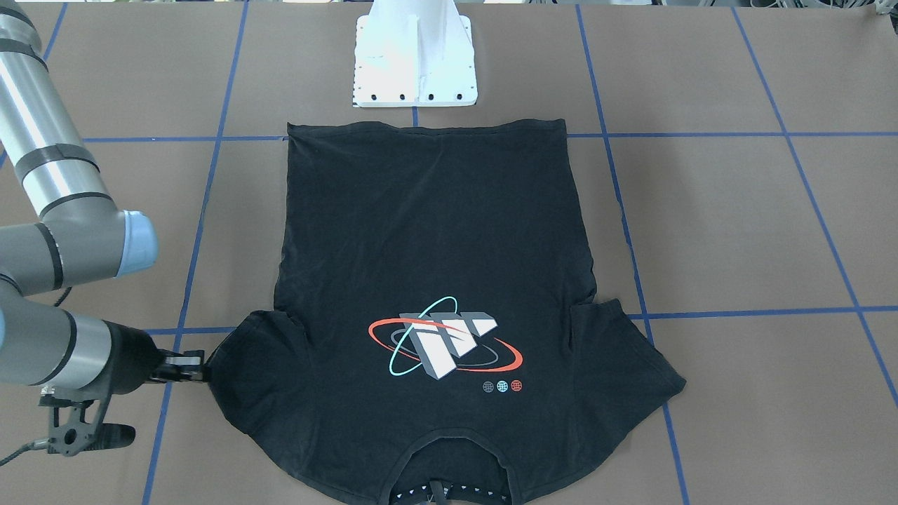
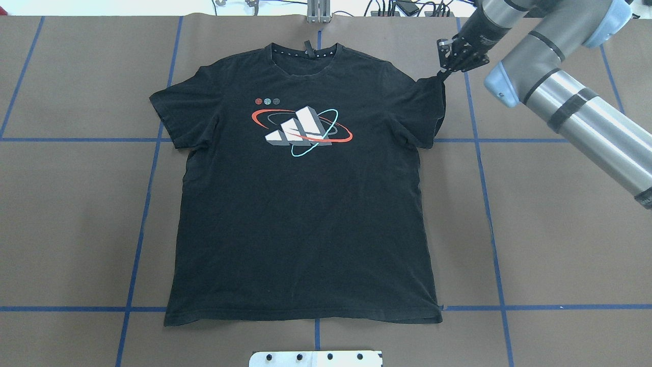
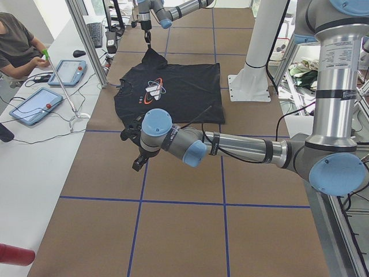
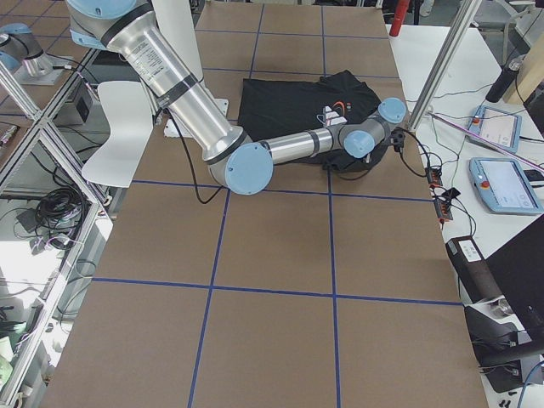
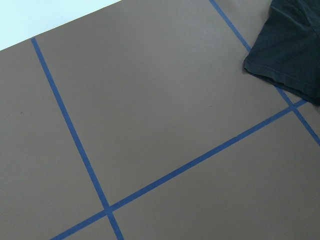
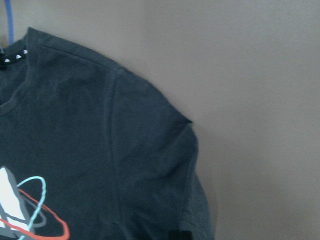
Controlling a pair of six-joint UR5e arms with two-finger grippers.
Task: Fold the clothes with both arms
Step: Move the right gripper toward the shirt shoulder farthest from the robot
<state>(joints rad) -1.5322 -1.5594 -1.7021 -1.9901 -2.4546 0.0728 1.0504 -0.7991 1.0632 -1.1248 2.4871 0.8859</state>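
The black T-shirt lies flat on the brown table, logo facing up and collar toward the far edge. My right gripper is shut on the tip of the sleeve on that side, pulling it up into a small peak. In the front-facing view this gripper sits at the sleeve's outer edge. The right wrist view looks down on the shoulder and sleeve. My left gripper shows only in the exterior left view, hovering over bare table short of the shirt; it is wide open. A sleeve corner shows in its wrist view.
The white pedestal base stands just behind the shirt's hem. Blue tape lines grid the table. A person sits at a side bench with tablets along the far edge of the table.
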